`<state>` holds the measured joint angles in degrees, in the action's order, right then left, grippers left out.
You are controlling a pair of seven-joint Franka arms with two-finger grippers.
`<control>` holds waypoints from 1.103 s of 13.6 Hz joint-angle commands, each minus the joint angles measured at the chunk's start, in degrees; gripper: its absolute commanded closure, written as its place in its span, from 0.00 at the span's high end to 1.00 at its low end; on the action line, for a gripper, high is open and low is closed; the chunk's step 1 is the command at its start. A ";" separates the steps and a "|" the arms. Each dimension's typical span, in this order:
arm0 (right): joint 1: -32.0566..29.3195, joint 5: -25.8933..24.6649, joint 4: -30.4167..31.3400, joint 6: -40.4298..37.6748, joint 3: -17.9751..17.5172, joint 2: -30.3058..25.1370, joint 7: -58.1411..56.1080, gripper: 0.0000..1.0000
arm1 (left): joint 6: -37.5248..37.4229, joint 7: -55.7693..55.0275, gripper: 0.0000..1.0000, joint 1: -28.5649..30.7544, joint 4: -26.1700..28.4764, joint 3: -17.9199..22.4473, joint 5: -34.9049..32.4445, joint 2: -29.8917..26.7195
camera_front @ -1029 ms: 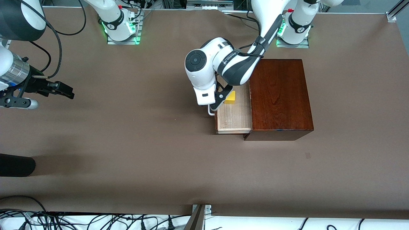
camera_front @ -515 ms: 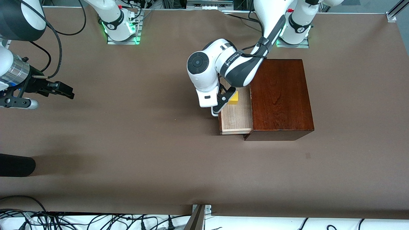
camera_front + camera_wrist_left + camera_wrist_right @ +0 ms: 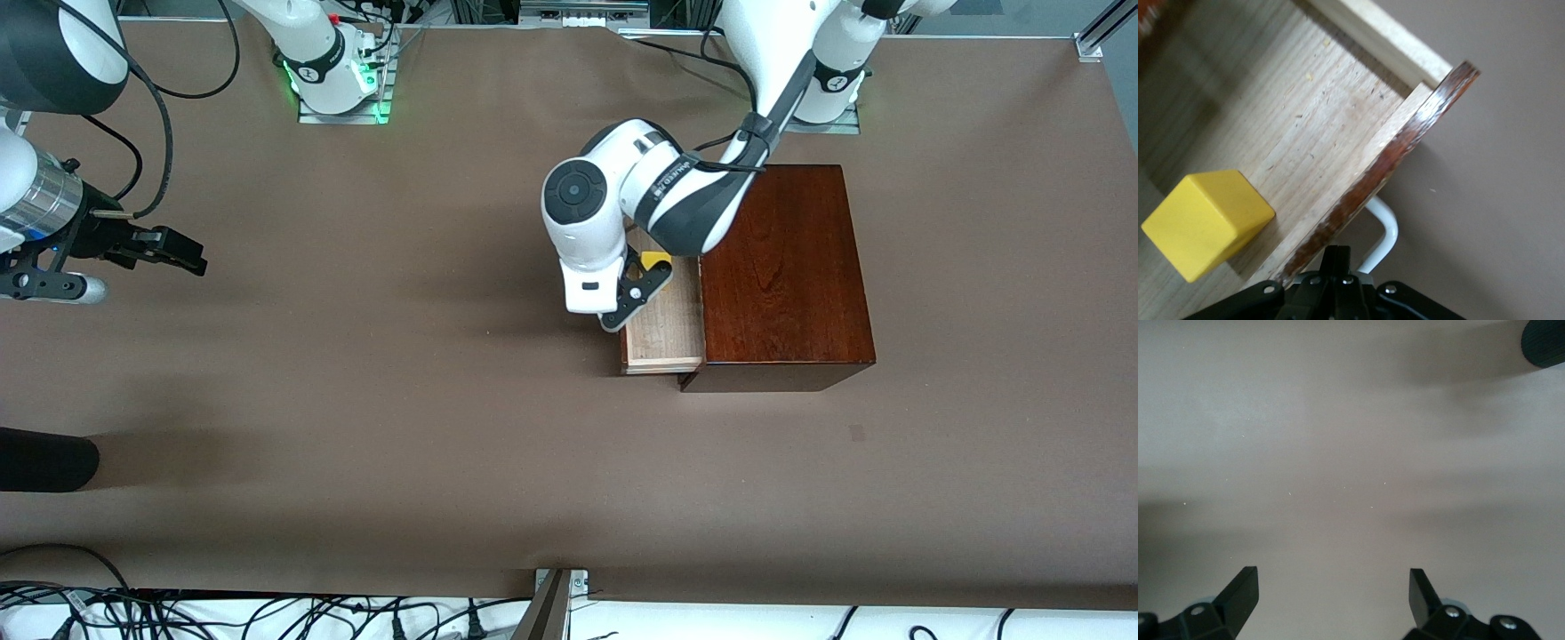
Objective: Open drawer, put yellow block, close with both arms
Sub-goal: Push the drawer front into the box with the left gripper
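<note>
With our closed left pincer (image 3: 633, 302) pressing the drawer (image 3: 662, 331) front and the right pincer (image 3: 169, 251) waiting open, we risk slipping off and jamming it askew.

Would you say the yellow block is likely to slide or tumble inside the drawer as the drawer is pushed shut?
The yellow block looks like a rigid cube resting flat on the drawer floor, so it should not roll. Its smooth faces on bare wood suggest it might slide a little. It seems small and light, so tipping looks unlikely under a gentle push.
</note>
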<state>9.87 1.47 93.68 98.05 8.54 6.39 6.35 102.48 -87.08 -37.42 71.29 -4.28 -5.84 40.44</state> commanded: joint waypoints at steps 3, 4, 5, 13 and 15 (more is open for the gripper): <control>-0.20 -0.77 -0.08 0.30 -0.37 -0.15 -0.20 1.00 | -5.71 4.63 0.00 4.54 0.96 2.44 -4.71 -2.47; -0.20 -0.77 -0.08 0.22 -0.45 -0.15 -0.20 1.00 | -6.15 5.68 0.00 4.90 1.39 2.44 -4.71 -2.47; -0.20 -0.68 -0.08 0.30 -0.37 -0.15 -0.20 1.00 | -6.06 5.87 0.00 6.12 2.44 2.53 -4.89 -2.47; -0.20 -0.68 -0.08 0.30 -0.45 -0.15 -0.20 1.00 | -8.08 8.69 0.00 8.86 1.66 1.65 -5.24 -3.62; -0.20 -0.60 -0.17 0.30 -0.37 -0.15 -0.20 1.00 | -8.08 5.01 0.05 8.16 1.40 1.03 -3.06 -5.10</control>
<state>9.91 1.47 93.67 98.27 8.50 6.41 6.34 95.75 -80.47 -29.32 71.98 -3.85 -7.75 38.88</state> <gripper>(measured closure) 0.000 0.987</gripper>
